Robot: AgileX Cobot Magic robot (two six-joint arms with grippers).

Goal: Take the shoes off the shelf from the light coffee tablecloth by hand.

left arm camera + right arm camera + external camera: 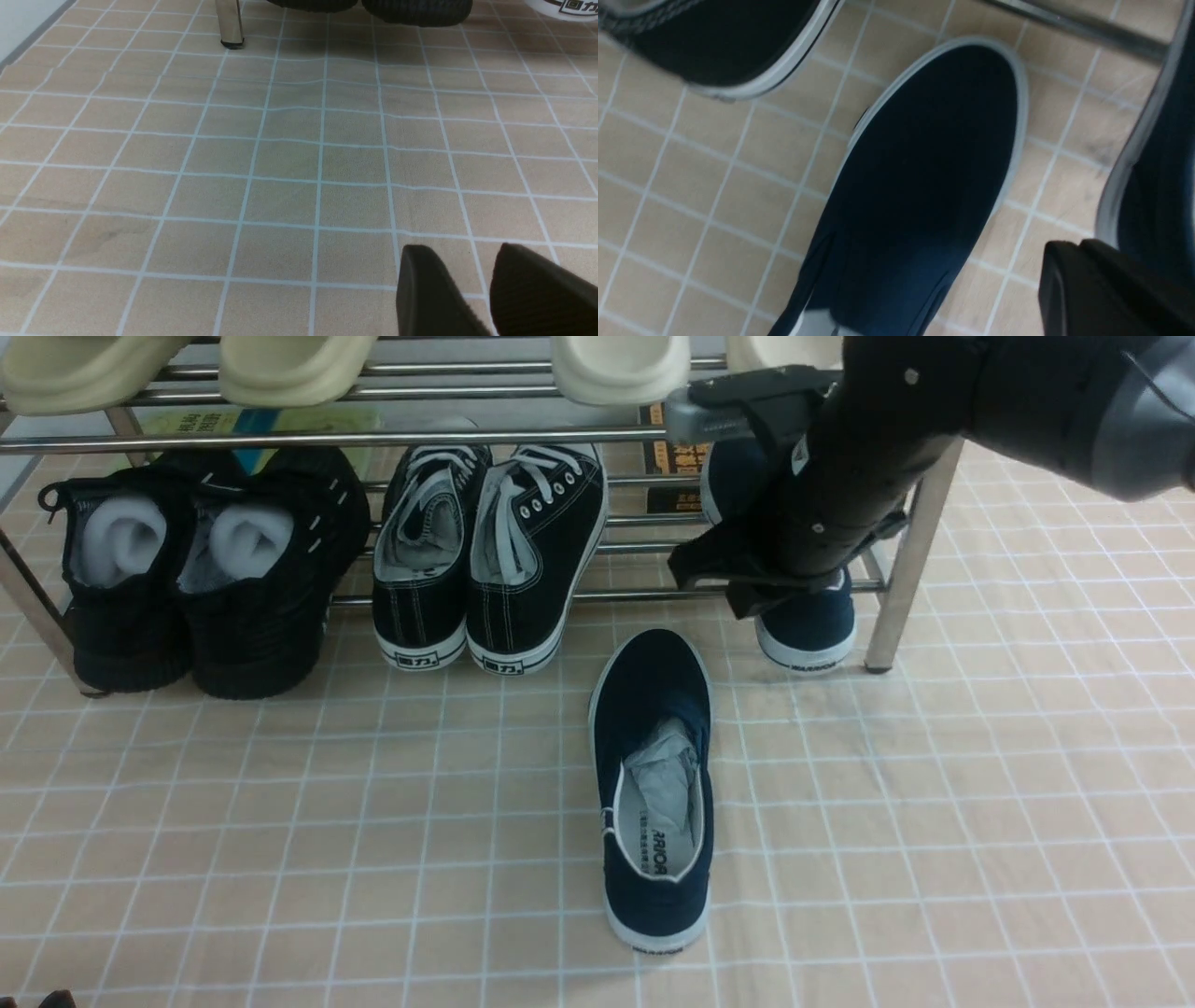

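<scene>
1. Now, in the front view, you have one shoe (653, 709) lying flat on the cloth (280, 803), just in front of the shelf (327, 439). Its toe points at the rails and there is grey paper in its opening.
2. Its mate (812, 625) stands at the shelf's right end, beside the right post, with its heel down at the cloth and its toe leaning up on the rails.
3. Your right tool (738, 586) sits at the mate's opening, and the arm hides most of that shoe. You cannot tell whether the tool is clamped on it or only touching it.
4. Further left on the shelf lean the sneakers (495, 551) and a black pair (205, 579).
5. In the left wrist view, your left tool (460, 254) hangs low over bare cloth (233, 163). Its fingers are parted with nothing between them. A shelf post (229, 23) stands well beyond it.
6. In the right wrist view, the flat shoe (924, 163) fills the middle. A sneaker (738, 42) is near its toe and the mate (1153, 186) is at the frame's edge. Both fingers show close together beside the mate, but the grip itself stays unclear.
</scene>
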